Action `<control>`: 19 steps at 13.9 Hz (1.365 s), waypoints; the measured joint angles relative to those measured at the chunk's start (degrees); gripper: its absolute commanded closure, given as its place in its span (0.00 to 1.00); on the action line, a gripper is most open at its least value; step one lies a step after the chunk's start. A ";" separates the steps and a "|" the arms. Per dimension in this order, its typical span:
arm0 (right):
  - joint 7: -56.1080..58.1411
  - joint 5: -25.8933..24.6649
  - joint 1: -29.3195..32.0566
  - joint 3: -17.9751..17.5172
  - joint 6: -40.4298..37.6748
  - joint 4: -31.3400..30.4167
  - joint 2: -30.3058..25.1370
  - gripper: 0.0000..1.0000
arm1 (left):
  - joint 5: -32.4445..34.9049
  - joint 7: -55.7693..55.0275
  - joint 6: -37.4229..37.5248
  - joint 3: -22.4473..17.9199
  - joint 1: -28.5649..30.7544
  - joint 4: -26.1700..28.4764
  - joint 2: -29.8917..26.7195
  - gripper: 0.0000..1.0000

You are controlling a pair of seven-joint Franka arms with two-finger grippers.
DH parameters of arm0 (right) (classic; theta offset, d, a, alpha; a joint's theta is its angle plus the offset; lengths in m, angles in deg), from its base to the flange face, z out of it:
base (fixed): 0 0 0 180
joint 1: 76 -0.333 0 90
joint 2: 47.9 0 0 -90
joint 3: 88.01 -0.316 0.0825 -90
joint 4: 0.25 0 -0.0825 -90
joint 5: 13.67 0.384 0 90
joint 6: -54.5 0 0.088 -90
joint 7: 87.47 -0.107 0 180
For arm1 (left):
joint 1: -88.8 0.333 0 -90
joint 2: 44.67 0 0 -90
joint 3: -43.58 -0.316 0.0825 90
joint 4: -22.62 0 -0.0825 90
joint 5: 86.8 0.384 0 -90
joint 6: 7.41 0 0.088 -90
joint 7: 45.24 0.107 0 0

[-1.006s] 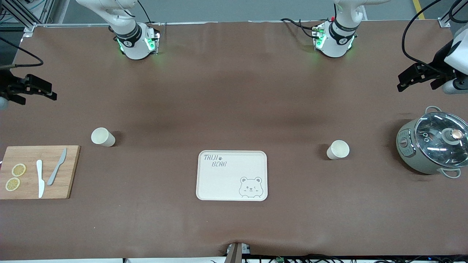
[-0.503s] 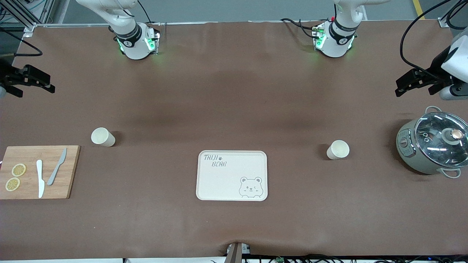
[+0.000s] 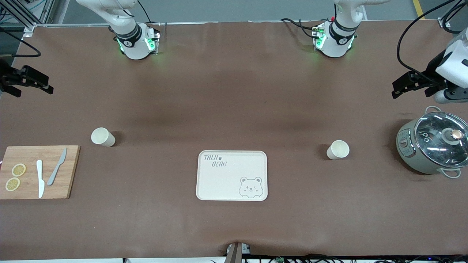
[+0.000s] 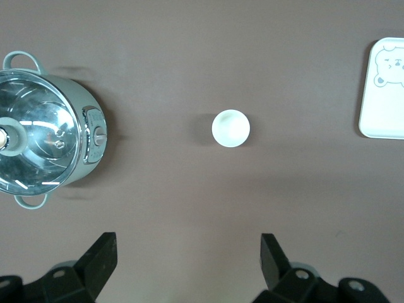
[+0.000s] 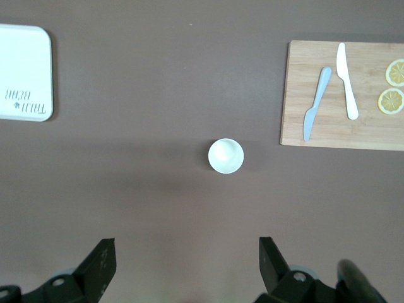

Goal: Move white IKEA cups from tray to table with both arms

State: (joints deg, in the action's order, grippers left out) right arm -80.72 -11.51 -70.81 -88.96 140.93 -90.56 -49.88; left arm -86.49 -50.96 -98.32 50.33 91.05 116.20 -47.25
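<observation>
Both cups stood on the table [image 3: 234, 91] and the tray [image 3: 204, 182] lay bare, so the job looked done, with only a clean retreat left. To finish well, each arm would best lift straight away and high, keeping wrists and cables off the cups below, and park level at its own end. The left gripper [image 3: 409, 83] hung empty, jaws spread wide, over bare table at the left arm's end; its cup [image 3: 338, 149] stood upright well below and clear of the fingers [image 4: 101, 259], with the pot [image 3: 433, 146] off to one side and the tray to the other. The right gripper [image 3: 31, 81] hung likewise empty and wide over the right arm's end of the table, partly cut off at the frame's edge, so its exact tilt was hard to judge. Its own cup [image 3: 102, 137] stood upright beneath it, apart from the fingers [image 5: 101, 262], between the tray and the board [image 3: 69, 171] with its knives [image 3: 40, 179] and lemon slices [image 3: 18, 170]. Both wrist cameras looked straight down.
</observation>
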 measured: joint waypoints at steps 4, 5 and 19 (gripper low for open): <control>-0.69 -0.16 0.00 0.01 0.11 0.99 -0.01 0.00 | 0.00 0.00 0.00 0.37 0.02 -0.46 0.13 0.00; -0.69 -0.16 0.00 0.01 0.11 1.03 -0.01 0.00 | 0.00 0.00 -0.04 0.37 0.03 -0.75 0.26 0.00; -0.86 -0.17 0.06 0.13 -0.07 1.04 0.00 0.00 | 0.00 0.00 1.12 0.34 0.28 -3.71 3.18 0.00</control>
State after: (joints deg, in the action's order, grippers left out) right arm -81.59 -11.67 -70.74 -88.84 140.86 -89.52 -49.88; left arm -86.48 -50.96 -97.21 50.67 91.33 112.48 -44.07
